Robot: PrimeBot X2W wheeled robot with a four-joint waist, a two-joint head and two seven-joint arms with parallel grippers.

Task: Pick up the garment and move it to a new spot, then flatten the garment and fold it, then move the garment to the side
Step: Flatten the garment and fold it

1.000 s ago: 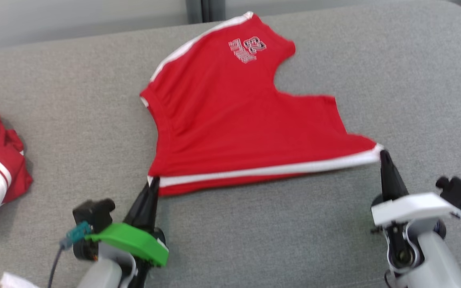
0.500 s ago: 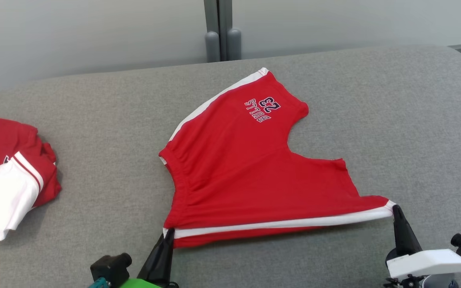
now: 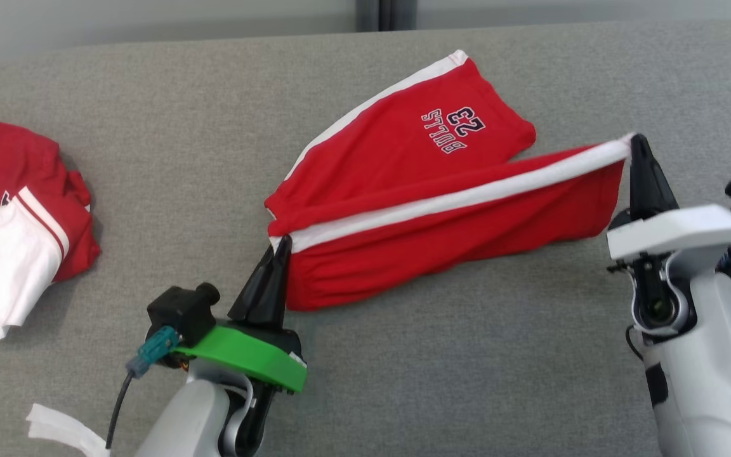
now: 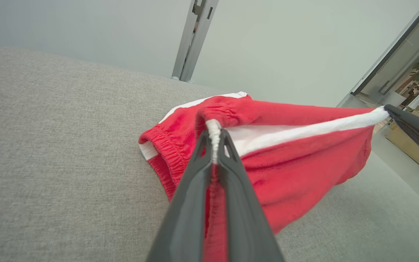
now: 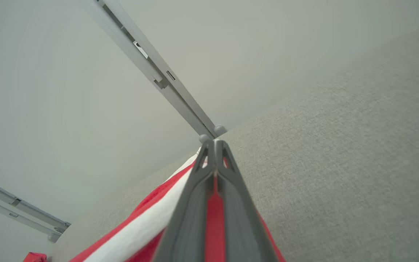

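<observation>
Step in hand, as judged: the fold. The garment (image 3: 403, 158) lies at the middle of the bench (image 3: 467, 381), toward its far edge. The left gripper (image 3: 283, 245) is clamped on the waistband end of the white-striped edge, and the right gripper (image 3: 637, 142) on its hem end, stretched taut. Next: carry this edge over the printed leg, align, release.

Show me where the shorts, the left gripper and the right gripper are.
shorts (image 3: 441, 235), head view, red cloth below the white stripe.
left gripper (image 3: 283, 244), head view, between its fingertips.
right gripper (image 3: 638, 143), head view, between its fingertips.
</observation>
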